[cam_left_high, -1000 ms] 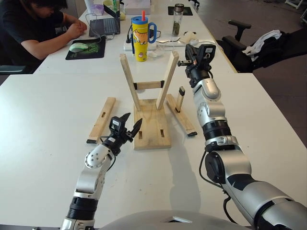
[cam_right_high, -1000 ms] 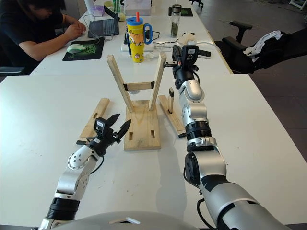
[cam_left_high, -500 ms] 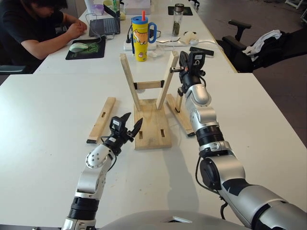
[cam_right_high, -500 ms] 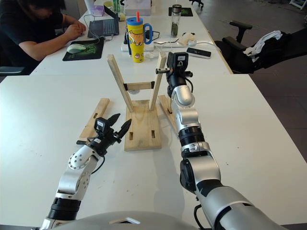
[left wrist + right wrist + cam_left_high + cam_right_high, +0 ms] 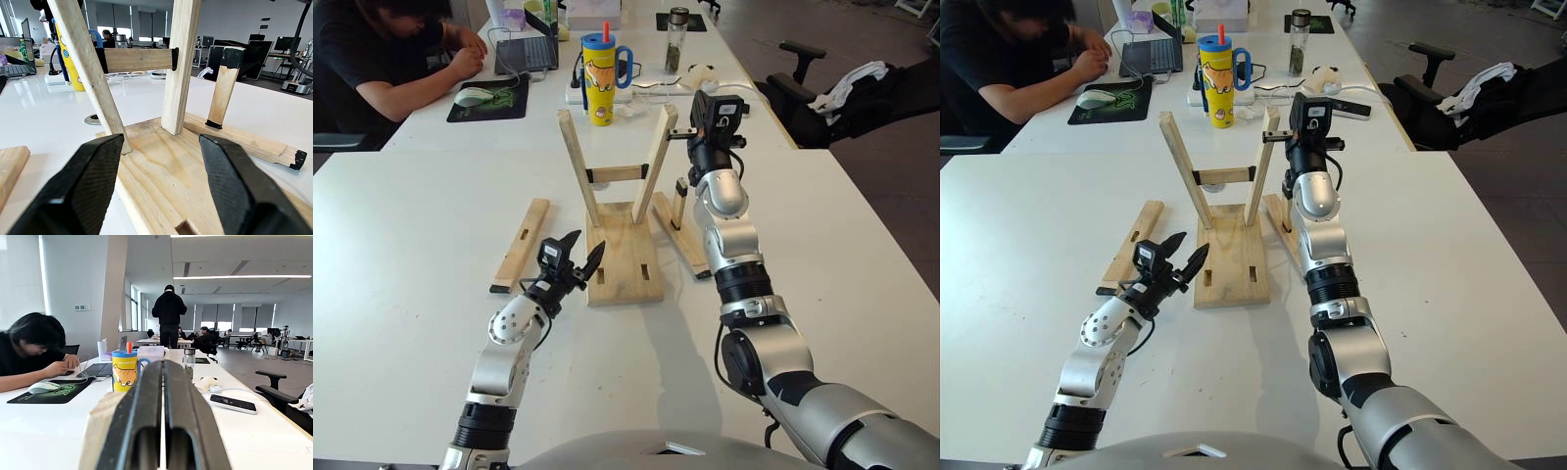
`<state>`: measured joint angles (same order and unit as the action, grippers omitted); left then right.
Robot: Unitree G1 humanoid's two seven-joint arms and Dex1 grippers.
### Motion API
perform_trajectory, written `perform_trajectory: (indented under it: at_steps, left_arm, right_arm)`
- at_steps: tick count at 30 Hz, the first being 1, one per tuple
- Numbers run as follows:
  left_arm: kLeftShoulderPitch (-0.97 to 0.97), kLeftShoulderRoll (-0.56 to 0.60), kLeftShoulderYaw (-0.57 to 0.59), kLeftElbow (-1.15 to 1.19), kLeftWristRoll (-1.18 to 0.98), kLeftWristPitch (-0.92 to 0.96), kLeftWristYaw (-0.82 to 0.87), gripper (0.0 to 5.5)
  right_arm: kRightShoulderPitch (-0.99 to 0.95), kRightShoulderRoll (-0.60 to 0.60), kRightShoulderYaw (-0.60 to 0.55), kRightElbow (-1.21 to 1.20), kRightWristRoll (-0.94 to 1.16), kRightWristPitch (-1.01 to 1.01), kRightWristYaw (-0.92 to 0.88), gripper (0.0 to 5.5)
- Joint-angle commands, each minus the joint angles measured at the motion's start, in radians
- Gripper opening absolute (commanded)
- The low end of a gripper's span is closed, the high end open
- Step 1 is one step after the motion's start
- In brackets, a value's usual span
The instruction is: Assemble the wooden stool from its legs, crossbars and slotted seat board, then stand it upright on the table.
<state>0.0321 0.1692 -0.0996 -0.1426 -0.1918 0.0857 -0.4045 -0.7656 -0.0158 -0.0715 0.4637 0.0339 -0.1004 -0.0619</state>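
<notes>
Grain and a cut slot on the seat board (image 5: 161, 171) show in the left wrist view, framed by the left hand's (image 5: 587, 242) spread black fingers (image 5: 83, 196). Head views place that pale plank flat at centre frame on the white surface (image 5: 411, 294), with two square legs (image 5: 656, 164) rising from it, bridged by a crossbar (image 5: 617, 174). Right hand (image 5: 162, 369), pressed together, sits at the right leg's top. Upper centre, a yellow mug (image 5: 600, 80) holds a red straw.
</notes>
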Motion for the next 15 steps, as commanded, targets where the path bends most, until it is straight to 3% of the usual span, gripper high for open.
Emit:
perform_trajectory:
  at_steps: [1, 6, 11, 15]
  left_arm:
    - [-0.005, 0.004, -0.002, -0.002, 0.007, 0.005, 0.001, 2.87]
    - [-0.018, 0.006, 0.000, 0.002, 0.001, 0.010, -0.006, 2.87]
    - [-0.022, 0.007, 0.007, 0.006, 0.003, 0.006, -0.003, 2.87]
    - [-0.023, 0.005, 0.005, 0.017, 0.005, 0.001, -0.004, 2.87]
  right_arm:
    - [0.029, 0.015, 0.005, 0.087, -0.011, 0.061, -0.017, 0.01]
    - [0.066, 0.007, -0.004, 0.318, -0.019, 0.198, -0.024, 0.01]
    - [0.023, -0.022, -0.004, 0.301, -0.023, 0.147, 0.007, 0.01]
    - [0.008, -0.035, -0.001, 0.152, -0.017, 0.003, 0.031, 0.01]
